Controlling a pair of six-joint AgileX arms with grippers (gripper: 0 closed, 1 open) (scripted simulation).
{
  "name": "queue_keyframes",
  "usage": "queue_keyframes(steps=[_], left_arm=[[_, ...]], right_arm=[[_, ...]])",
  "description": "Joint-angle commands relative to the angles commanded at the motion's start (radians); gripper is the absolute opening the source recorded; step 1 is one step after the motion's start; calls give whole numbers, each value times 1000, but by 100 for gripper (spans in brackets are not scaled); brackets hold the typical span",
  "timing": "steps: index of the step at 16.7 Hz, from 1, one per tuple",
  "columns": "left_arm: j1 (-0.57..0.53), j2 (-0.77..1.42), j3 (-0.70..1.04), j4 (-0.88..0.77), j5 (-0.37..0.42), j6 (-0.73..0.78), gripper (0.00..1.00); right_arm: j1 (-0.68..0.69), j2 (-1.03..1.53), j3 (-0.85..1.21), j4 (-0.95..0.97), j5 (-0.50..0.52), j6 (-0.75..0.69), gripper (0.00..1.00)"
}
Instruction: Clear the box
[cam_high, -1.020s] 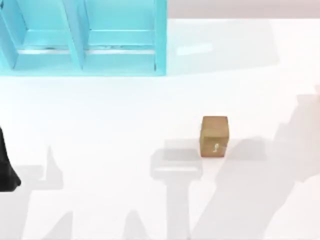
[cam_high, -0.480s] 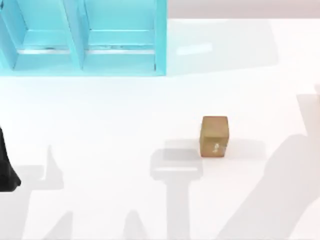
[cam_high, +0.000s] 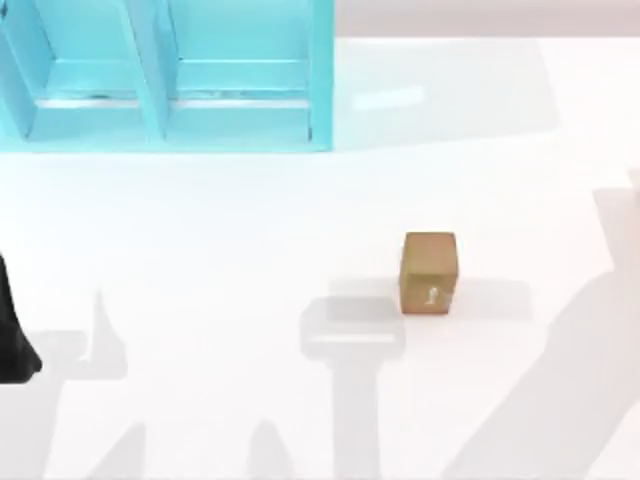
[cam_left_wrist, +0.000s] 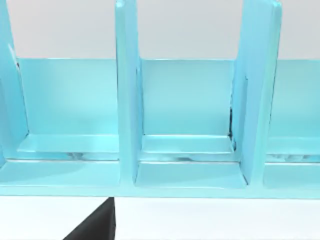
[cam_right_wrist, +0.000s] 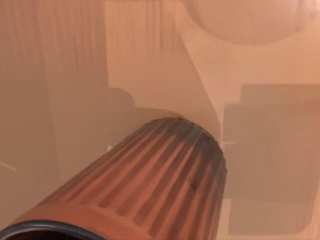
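Small brown box (cam_high: 430, 272), standing alone on the white surface (cam_high: 250, 230), right of centre and about midway between near and far edges. Untouched, with nothing beside it and nothing gripping it.

Likely to skid or tip if met off-centre: a light cube on a smooth top, easily nudged by one side of an end effector before the other side arrives. Also liable to be shoved further right or knocked over by a descent that lands on its top face rather than around it. Possibly awkward to carry into the blue rack (cam_high: 240, 110) at the far left, given the narrow bays and upright dividers ready to catch a carried load. No destination given by the task, so only a guess.

Left arm (cam_high: 10, 340) parked at the left edge of the surface, well apart from the box, wrist camera facing the rack's open bays. Dark wedge (cam_left_wrist: 97, 227) low in that wrist view, probably part of the left end effector; apart or together, cannot tell.

Right arm (cam_high: 634, 182) just entering at the right edge, well apart from the box. Ribbed cylinder (cam_right_wrist: 150, 175) close before the right wrist camera, identity unclear.
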Motion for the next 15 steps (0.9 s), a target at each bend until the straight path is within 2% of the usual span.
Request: queue_keyframes(steps=[13, 15], left_arm=[[0, 0, 0, 0, 0, 0, 100], [0, 0, 0, 0, 0, 0, 100]], right_arm=[[0, 0, 0, 0, 0, 0, 2], [0, 0, 0, 0, 0, 0, 0]])
